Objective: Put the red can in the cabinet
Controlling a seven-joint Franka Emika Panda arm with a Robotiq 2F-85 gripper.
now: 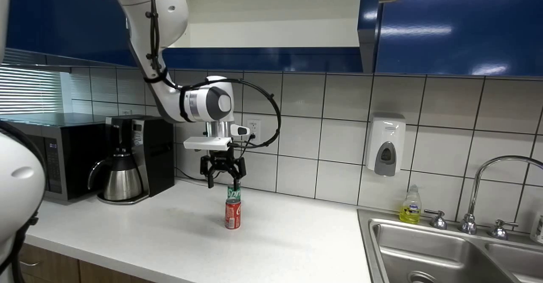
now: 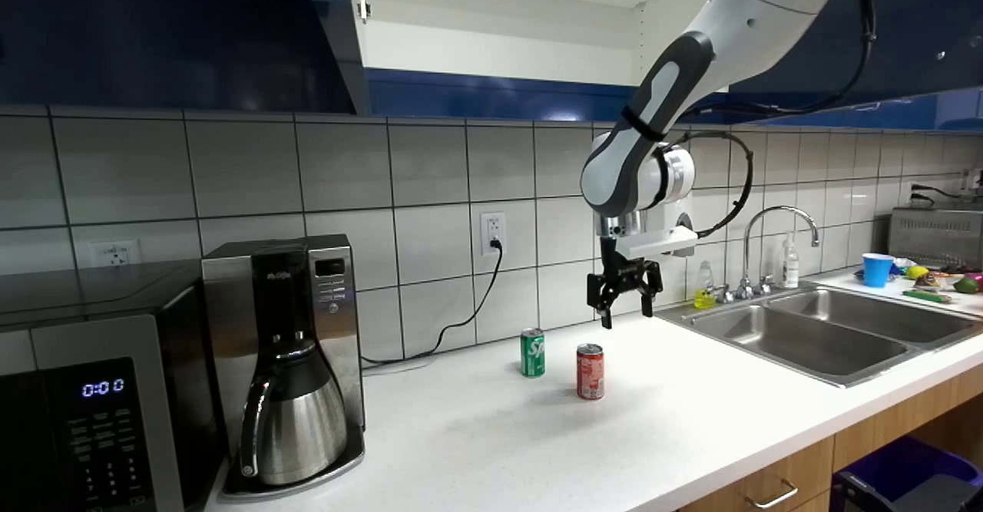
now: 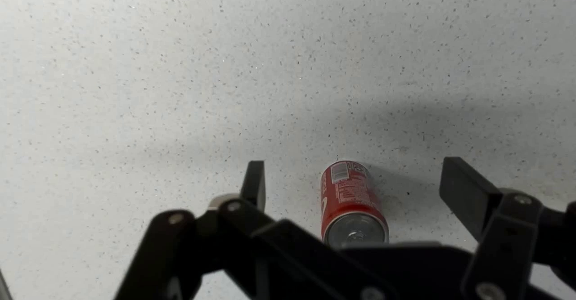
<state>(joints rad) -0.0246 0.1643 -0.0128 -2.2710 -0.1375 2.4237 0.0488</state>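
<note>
The red can stands upright on the white counter; it also shows in an exterior view. My gripper is open and empty above the counter, fingers pointing down, higher than the can; it also shows in an exterior view. In the wrist view, the can lies between the two spread fingertips, below them and apart from both; part of its top is hidden by the gripper body. The blue cabinet above has its white interior exposed; it also shows in an exterior view.
A green can stands near the red can, closer to the wall. A coffee maker and a microwave stand at one end. A sink, dish soap and wall dispenser are at the other.
</note>
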